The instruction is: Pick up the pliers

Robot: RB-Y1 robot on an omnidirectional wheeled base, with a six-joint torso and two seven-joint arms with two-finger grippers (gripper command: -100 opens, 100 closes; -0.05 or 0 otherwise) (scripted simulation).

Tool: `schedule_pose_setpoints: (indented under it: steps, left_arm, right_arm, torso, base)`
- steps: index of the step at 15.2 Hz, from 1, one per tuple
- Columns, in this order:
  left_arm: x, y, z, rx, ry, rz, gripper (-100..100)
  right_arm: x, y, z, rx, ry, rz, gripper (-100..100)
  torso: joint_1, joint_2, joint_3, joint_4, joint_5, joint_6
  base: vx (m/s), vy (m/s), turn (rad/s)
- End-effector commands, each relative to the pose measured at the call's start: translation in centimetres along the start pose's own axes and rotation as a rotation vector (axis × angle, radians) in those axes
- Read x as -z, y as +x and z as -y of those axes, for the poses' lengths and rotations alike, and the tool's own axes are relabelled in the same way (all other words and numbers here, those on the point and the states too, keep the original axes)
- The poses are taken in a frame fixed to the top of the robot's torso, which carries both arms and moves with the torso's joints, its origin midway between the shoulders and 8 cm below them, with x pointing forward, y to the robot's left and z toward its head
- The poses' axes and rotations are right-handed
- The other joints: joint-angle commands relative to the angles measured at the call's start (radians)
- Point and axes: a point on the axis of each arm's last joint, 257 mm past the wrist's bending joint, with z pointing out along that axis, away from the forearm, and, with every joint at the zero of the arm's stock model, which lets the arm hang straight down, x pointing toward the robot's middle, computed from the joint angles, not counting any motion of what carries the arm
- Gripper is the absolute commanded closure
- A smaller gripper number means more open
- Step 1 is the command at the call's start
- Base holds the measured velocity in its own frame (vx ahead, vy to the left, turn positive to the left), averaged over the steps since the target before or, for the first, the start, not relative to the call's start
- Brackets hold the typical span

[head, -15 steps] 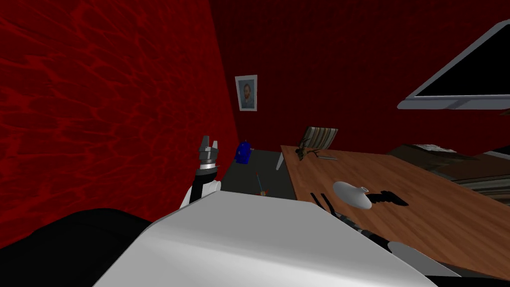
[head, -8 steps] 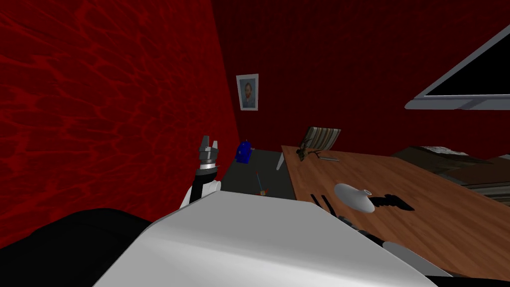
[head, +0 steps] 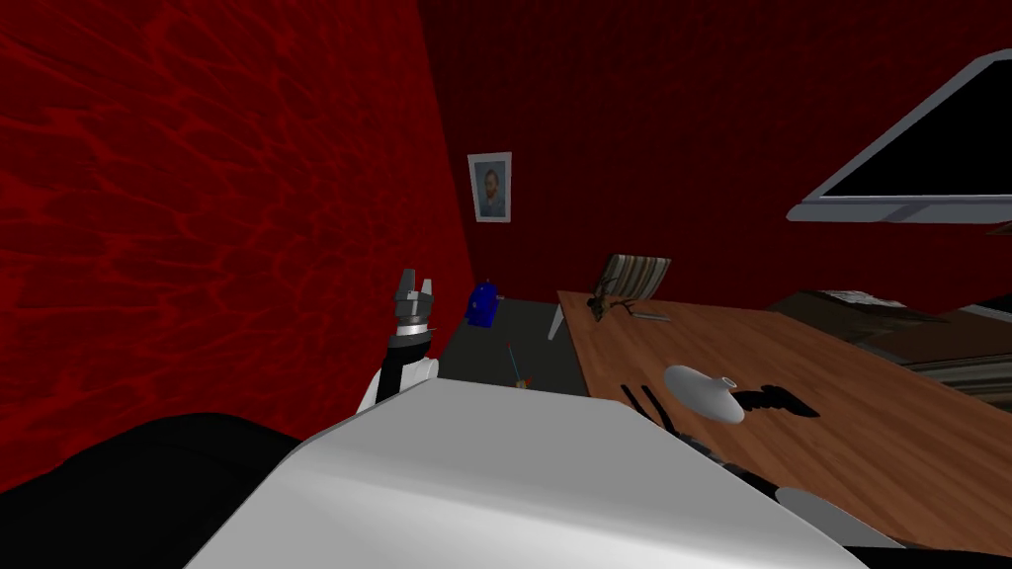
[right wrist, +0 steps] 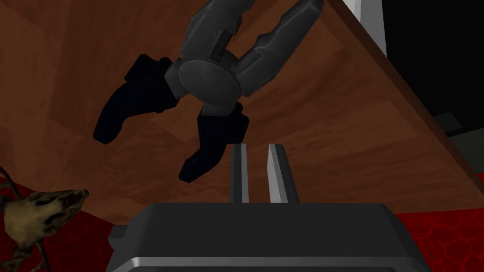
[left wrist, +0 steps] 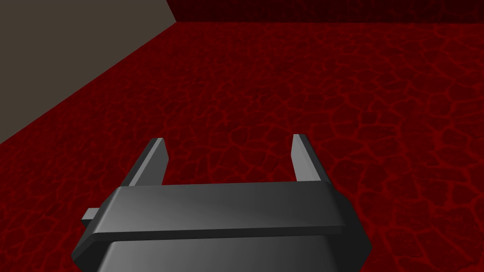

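1. Hardly anything has moved in the last second. My head has swung slightly (the screen sits a touch differently), and the pliers lie where they were.
2. Pliers: flat on the wooden bench, next to a white rounded thing. They are just ahead of the right end effector, with one black tip beside its fingertip; I cannot tell whether they touch.
3. Right end effector: fingers close together, nothing between them.
4. Left end effector: fingers apart and empty, raised before the red wall, well apart from the bench.
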Motion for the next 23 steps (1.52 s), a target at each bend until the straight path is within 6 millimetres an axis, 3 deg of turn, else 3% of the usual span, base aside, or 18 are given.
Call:
schedule_pose_setpoints:
  steps: [1, 8, 16, 19, 20, 22, 23]
  left_arm:
    - [0.0, 0.0, 0.0, 0.000, 0.000, 0.000, 0]
    - [0.0, 0.0, 0.0, 0.000, 0.000, 0.000, 0]
    - [0.0, 0.0, 0.0, 0.000, 0.000, 0.000, 0]
    - [0.0, 0.0, 0.0, 0.000, 0.000, 0.000, 0]
    - [0.0, 0.0, 0.0, 0.000, 0.000, 0.000, 0]
    - [0.0, 0.0, 0.0, 0.000, 0.000, 0.000, 0]
    - [0.0, 0.0, 0.0, 0.000, 0.000, 0.000, 0]
  right_arm:
    - [0.2, 1.0, -0.2, -0.023, -0.002, -0.016, -100]
    - [2.4, 7.0, -2.0, -0.098, -0.042, -0.127, -100]
    - [7.7, 17.4, -8.2, -0.183, -0.154, -0.333, -100]
    - [8.5, 18.7, -9.1, -0.189, -0.170, -0.361, -100]
    - [10.1, 20.8, -10.7, -0.196, -0.201, -0.408, -100]
    - [11.2, 22.2, -11.8, -0.198, -0.223, -0.440, -100]
    - [10.2, 21.3, -10.8, -0.195, -0.204, -0.414, -100]
  torso:
    - [0.000, 0.000, 0.000, 0.000, 0.000, 0.000]
    - [-0.001, -0.009, -0.005, -0.002, 0.000, 0.000]
    - [0.001, -0.009, -0.005, -0.002, 0.001, 0.000]
    - [0.000, -0.005, -0.003, -0.002, 0.000, 0.000]
    - [0.000, -0.002, -0.002, -0.001, 0.000, 0.000]
    - [-0.002, -0.002, -0.001, -0.001, 0.000, 0.000]
    - [-0.002, -0.002, -0.001, -0.001, 0.000, 0.000]
  base:
    - [0.180, 0.022, 0.023]
    - [0.224, 0.022, 0.021]
    - [0.242, 0.043, 0.016]
    - [0.149, 0.017, 0.006]
    - [0.124, -0.005, 0.017]
    - [0.146, -0.013, 0.006]
    - [0.078, 0.000, 0.004]
